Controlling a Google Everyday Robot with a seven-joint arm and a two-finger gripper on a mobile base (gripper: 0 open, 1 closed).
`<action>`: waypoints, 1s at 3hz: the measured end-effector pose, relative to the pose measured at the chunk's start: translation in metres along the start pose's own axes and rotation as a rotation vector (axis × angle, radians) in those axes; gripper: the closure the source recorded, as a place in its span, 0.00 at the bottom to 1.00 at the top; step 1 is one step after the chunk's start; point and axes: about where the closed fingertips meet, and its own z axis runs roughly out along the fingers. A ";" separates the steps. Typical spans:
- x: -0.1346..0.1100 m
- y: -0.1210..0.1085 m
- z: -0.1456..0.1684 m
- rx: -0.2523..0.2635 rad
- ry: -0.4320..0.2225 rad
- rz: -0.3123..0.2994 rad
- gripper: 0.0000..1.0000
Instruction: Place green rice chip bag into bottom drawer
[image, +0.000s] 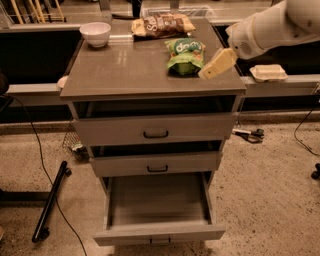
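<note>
The green rice chip bag (185, 55) lies on the grey cabinet top (125, 70), right of the middle. My gripper (216, 65) comes in from the upper right on a white arm (270, 27); its tan fingertip hangs just right of the bag, near the top's right edge. The bottom drawer (159, 210) is pulled out wide and shows an empty grey floor. The two drawers above, with dark loop handles, stand slightly ajar.
A brown-and-tan snack bag (161, 25) lies at the back of the top. A white bowl (95, 34) stands at the back left. A white clamshell box (268, 73) sits on a ledge to the right. Cables and a black bar (50, 200) lie on the floor.
</note>
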 end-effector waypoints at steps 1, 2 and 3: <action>-0.004 -0.021 0.041 0.040 -0.003 0.051 0.00; -0.004 -0.037 0.072 0.083 -0.003 0.119 0.00; -0.004 -0.040 0.101 0.095 0.014 0.164 0.00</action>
